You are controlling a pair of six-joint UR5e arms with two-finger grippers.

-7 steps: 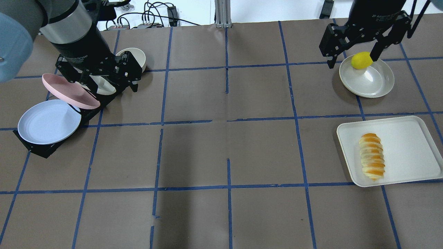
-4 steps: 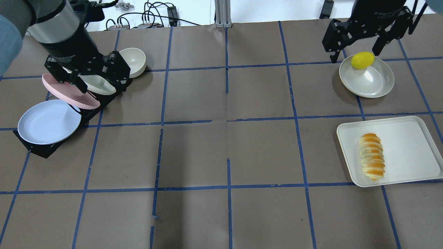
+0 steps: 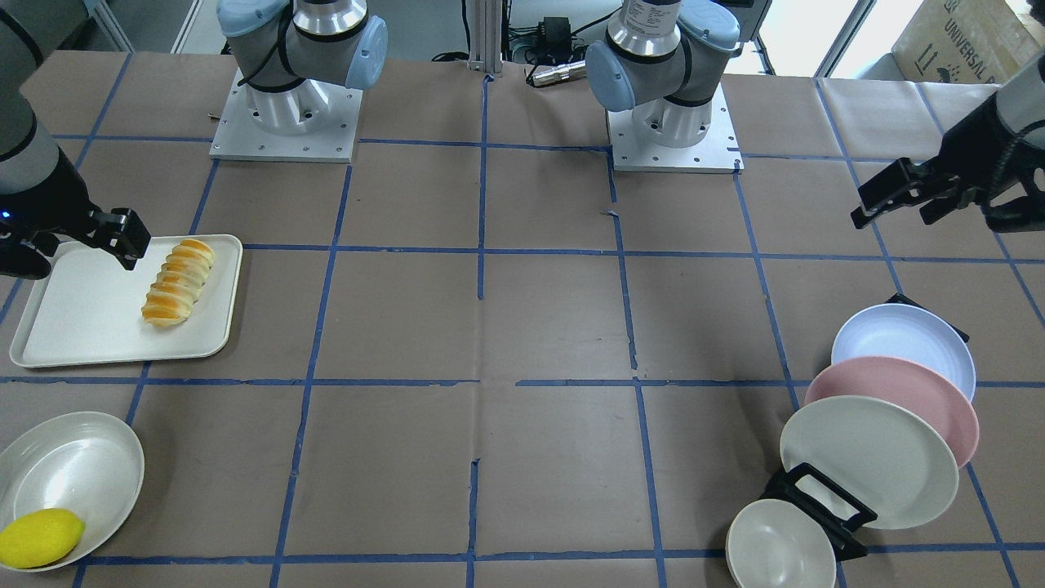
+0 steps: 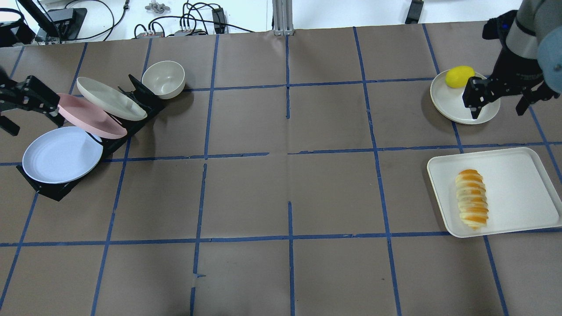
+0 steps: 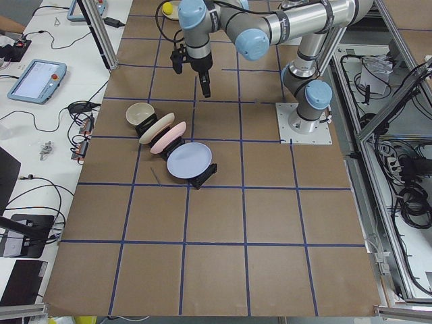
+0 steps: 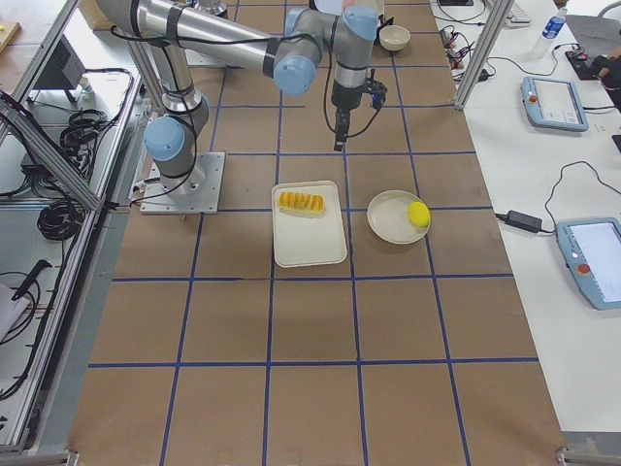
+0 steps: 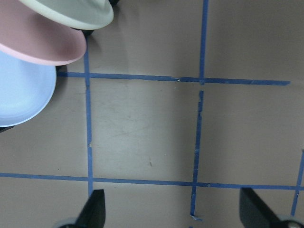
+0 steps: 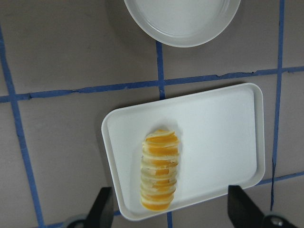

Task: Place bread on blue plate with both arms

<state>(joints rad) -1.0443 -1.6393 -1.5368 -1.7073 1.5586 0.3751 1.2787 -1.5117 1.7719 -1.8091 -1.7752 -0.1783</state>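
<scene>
Both grippers hang above the bench (image 4: 281, 197) with their fingers spread apart and nothing between them. The bread (image 4: 472, 199) lies flat on a white tray (image 4: 518, 175), below the right gripper (image 4: 498, 102). In the right wrist view its narrow width falls between the two fingertips, with the loaf offset toward one of them.

The blue plate (image 4: 61, 153) is off to one side of the left gripper (image 4: 30, 120), outside its finger span. It leans in a black rack (image 4: 48, 191), with the pink plate (image 4: 88, 116) overlapping its upper edge.

The likeliest trouble is on the plate side. A grip taken near that overlap could catch the pink rim too, or drag the rack along. The thin, smooth rim may also slip. On the bread side, an off-centre pinch could tip the loaf, and a hard squeeze would likely crush it.
</scene>
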